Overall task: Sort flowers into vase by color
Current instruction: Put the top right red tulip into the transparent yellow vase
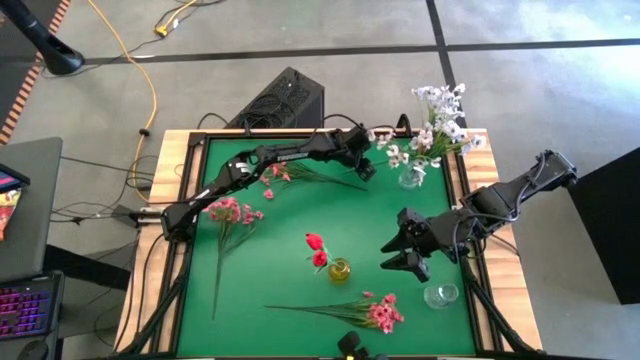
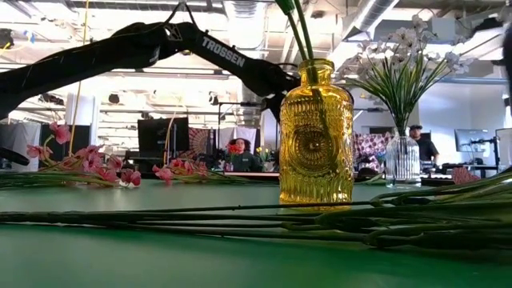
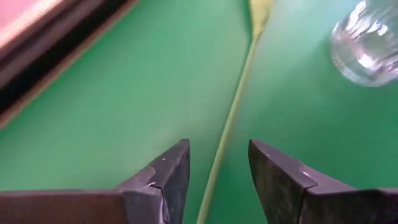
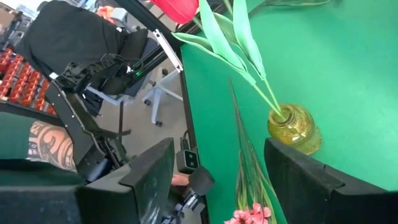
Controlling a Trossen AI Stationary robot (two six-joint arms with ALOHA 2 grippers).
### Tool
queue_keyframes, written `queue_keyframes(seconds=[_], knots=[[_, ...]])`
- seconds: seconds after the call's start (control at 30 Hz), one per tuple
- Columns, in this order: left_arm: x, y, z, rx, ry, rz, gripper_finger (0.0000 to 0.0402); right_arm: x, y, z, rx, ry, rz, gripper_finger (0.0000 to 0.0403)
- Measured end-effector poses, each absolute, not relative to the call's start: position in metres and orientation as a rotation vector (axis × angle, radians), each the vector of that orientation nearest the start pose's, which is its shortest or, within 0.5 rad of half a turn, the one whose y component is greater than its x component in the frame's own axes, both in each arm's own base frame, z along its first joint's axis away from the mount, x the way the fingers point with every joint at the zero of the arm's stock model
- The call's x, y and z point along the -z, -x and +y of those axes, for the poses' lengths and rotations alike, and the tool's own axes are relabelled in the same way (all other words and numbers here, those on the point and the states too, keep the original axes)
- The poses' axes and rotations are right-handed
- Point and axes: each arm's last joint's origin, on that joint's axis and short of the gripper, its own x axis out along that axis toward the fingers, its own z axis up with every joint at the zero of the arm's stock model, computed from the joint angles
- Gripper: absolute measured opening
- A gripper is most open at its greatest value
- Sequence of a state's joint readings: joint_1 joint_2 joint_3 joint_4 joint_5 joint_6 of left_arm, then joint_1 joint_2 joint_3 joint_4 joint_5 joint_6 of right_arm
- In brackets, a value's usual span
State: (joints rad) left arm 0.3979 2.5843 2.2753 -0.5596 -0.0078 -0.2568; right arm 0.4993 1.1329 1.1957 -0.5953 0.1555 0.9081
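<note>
On the green table (image 1: pixel 300 215), the left gripper (image 1: pixel 364 165) hangs spread over a green stem (image 3: pixel 231 118) beside the far clear vase (image 1: pixel 411 177) of white flowers (image 1: pixel 435 125). The right gripper (image 1: pixel 403 250), spread, hovers right of the yellow vase (image 1: pixel 340 269) holding red tulips (image 1: pixel 316 249). Pink sprays (image 1: pixel 232 211) lie left.

A robotics lab or workshop: bare concrete floor (image 1: pixel 540 80) with a trailing yellow cable (image 1: pixel 150 90), exposed ceiling ducts (image 2: pixel 248 16), and monitors (image 2: pixel 156 136) at far workstations.
</note>
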Motion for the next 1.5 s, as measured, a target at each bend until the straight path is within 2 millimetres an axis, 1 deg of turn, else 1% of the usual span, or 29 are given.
queue_keyframes(seconds=[0.17, 0.27, 0.33, 0.47, 0.63, 0.73, 0.83, 0.9, 0.97, 1.03, 1.1, 1.17, 1.23, 1.37, 1.43, 1.5], knots=[[-0.154, -0.519, 0.214, -0.427, 0.396, 0.775, 0.0152, -0.369, -0.206, 0.106, -0.082, -0.71, 0.619, 0.0276], [-0.151, -0.515, 0.216, -0.469, 0.404, 0.816, 0.0152, -0.369, -0.208, 0.103, -0.095, -0.722, 0.63, 0.0276], [-0.152, -0.511, 0.222, -0.436, 0.464, 0.826, 0.015, -0.369, -0.208, 0.102, -0.099, -0.727, 0.633, 0.0276], [-0.158, -0.505, 0.237, -0.435, 0.63, 0.782, 0.0146, -0.369, -0.21, 0.099, -0.086, -0.734, 0.626, 0.0276], [-0.158, -0.498, 0.252, -0.463, 0.792, 0.744, 0.0137, -0.369, -0.212, 0.095, -0.09, -0.75, 0.629, 0.0276], [-0.154, -0.498, 0.257, -0.458, 0.815, 0.725, 0.0132, -0.369, -0.212, 0.095, -0.095, -0.756, 0.632, 0.0276], [-0.147, -0.499, 0.257, -0.446, 0.824, 0.747, 0.0129, -0.369, -0.212, 0.095, -0.106, -0.757, 0.64, 0.0276], [-0.15, -0.501, 0.256, -0.402, 0.803, 0.725, 0.0128, -0.369, -0.212, 0.096, -0.111, -0.75, 0.641, 0.0276], [-0.16, -0.504, 0.253, -0.345, 0.764, 0.709, 0.0128, -0.369, -0.212, 0.095, -0.121, -0.734, 0.641, 0.0276], [-0.175, -0.506, 0.249, -0.325, 0.719, 0.691, 0.0128, -0.37, -0.212, 0.094, -0.13, -0.723, 0.641, 0.0276], [-0.189, -0.504, 0.245, -0.326, 0.681, 0.683, 0.0128, -0.371, -0.214, 0.092, -0.136, -0.71, 0.631, 0.0276], [-0.207, -0.5, 0.242, -0.344, 0.637, 0.679, 0.0128, -0.378, -0.215, 0.089, -0.15, -0.674, 0.597, 0.0276], [-0.226, -0.493, 0.239, -0.356, 0.589, 0.687, 0.0128, -0.392, -0.216, 0.085, -0.181, -0.619, 0.518, 0.0276], [-0.261, -0.478, 0.234, -0.375, 0.524, 0.688, 0.0128, -0.432, -0.214, 0.067, -0.195, -0.459, 0.343, 0.0276], [-0.281, -0.469, 0.231, -0.395, 0.489, 0.683, 0.0128, -0.454, -0.21, 0.055, -0.125, -0.363, 0.24, 0.0276], [-0.302, -0.46, 0.227, -0.418, 0.452, 0.668, 0.0128, -0.474, -0.204, 0.039, 0.015, -0.286, 0.149, 0.0276]])
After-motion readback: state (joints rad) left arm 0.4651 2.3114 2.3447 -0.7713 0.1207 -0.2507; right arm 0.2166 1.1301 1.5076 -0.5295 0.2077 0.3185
